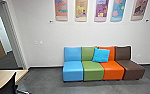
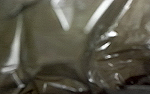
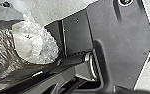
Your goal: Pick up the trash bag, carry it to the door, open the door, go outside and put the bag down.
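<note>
head: high, forward | left wrist: closest | wrists share: trash bag (image 3: 2, 47)

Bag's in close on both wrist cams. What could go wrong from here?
- Snag: in the right wrist view the trash bag shows right by the base's dark plate; loose plastic might catch there.
- Blocked view: crinkled film spreads across the left wrist view, so that camera may be little help.
- Bump: if it heads for the doorway, the table and chair could clip the bag.
</note>
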